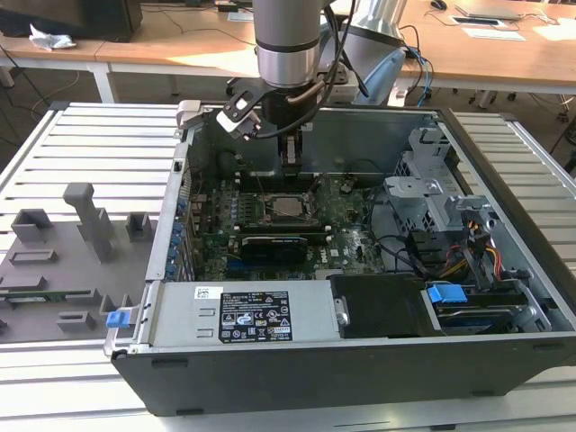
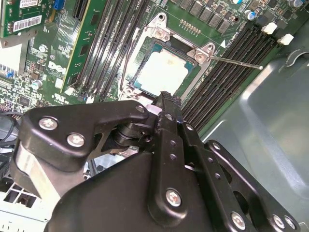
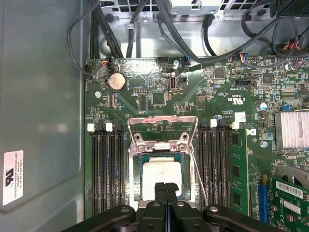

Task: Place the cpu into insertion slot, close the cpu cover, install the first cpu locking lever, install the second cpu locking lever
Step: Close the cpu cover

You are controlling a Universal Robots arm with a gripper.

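1. Presently shows the fingers (image 3: 159, 191) pressed together, tip against tip, with nothing clamped between them.
2. Puts the gripper (image 3: 166, 186) right over one edge of the cpu (image 3: 161, 170) in the first wrist view; cannot tell whether touching or just above.
3. Finds the cpu lying flat, pale face up, inside the insertion slot (image 3: 137, 175), with the dark rim showing all round it.
4. Shows the cpu cover (image 3: 161, 119) standing open, hinged up at the slot's edge away from the fingers, so the chip lies uncovered.
5. Picks out a thin lever rod (image 2: 236, 60) in the second wrist view, angled out from the slot's corner over the memory slots (image 2: 219, 84), not latched down.
6. Counts long black memory slots close on both sides of the slot, on the green circuit board (image 3: 159, 96).
7. Leaves open room straight above the chip; meets the grey case wall (image 3: 43, 96) beyond one bank of slots and black cables (image 3: 137, 34) past the board's far edge.
8. From the exterior view, sees the arm reaching down into the open computer case (image 1: 504, 225), which rests on the slatted desk (image 1: 81, 144).
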